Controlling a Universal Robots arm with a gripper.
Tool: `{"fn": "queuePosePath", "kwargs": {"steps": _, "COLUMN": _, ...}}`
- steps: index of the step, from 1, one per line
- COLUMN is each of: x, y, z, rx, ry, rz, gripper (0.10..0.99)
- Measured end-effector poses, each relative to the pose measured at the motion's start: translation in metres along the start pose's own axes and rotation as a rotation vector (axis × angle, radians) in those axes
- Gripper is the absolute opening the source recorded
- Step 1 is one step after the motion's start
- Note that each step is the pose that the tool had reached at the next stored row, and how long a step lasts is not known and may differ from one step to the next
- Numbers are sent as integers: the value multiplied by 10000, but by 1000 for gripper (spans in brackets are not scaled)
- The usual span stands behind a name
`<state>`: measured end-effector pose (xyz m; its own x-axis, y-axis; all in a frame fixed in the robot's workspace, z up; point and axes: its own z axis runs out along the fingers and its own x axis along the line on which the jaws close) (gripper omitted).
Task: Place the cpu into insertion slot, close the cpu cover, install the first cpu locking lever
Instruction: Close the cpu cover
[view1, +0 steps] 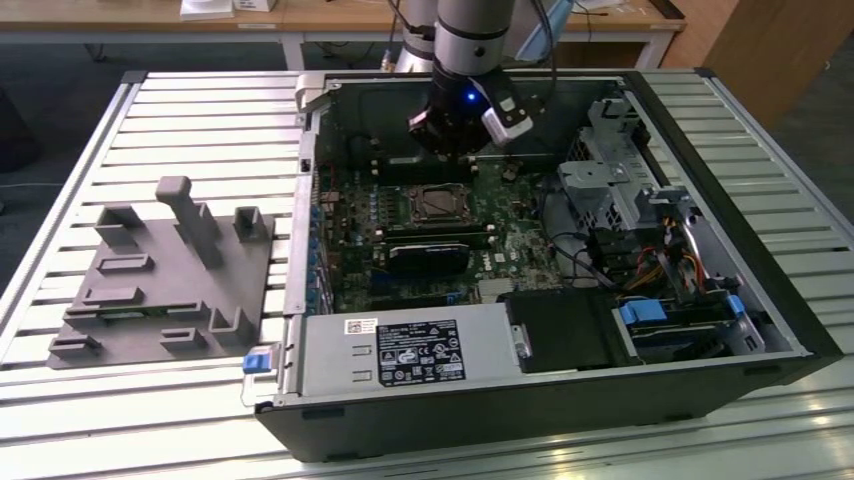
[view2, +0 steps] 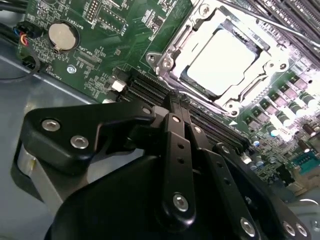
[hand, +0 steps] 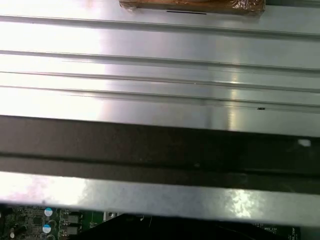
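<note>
A: Start at the exterior view's left. What's there?

B: Grey fixture block (view1: 160, 270) with upright posts, sitting on the slatted metal table (view1: 200, 100). It's well apart from the arm.

A: Next over?

B: Open computer case (view1: 747, 250), lying flat with the green motherboard (view1: 354, 250) exposed. There's a labelled power supply (view1: 400, 350) at the lower centre and a black card (view1: 427, 255) across the middle of the board.

A: And the insertion slot?

B: The insertion slot (view1: 434, 203) is on the upper middle of the board, just above that black card. In the second wrist view the cpu (view2: 225, 60) lies flat in it with its pale silver top showing. The cpu cover (view2: 172, 47) frames it, lying down around its edges as far as I can see.

A: Gripper?

B: The gripper (view1: 447, 150) hangs at the upper centre, just above the slot and clear of it. In the second wrist view the gripper (view2: 177, 100) has its black fingers (view2: 172, 130) drawn together, narrow, with nothing between them. The tips are near the socket's corner. I can't tell if they're touching.

A: Anything else close by?

B: A coin battery (view2: 62, 36) on the board, well apart from the socket.

A: Right side?

B: A metal drive cage (view1: 601, 190) with a cable bundle (view1: 654, 265) below it, and a blue drive caddy (view1: 654, 315) at the lower right. The first wrist view has table slats and the dark case wall (hand: 150, 145).
</note>
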<state>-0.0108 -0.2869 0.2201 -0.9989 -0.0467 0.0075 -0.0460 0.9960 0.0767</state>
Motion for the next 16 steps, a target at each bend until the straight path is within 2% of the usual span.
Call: {"fn": "queuePosePath", "kwargs": {"steps": 16, "x": 4, "y": -83, "z": -7, "rx": 1, "ry": 1, "rz": 0, "gripper": 106}}
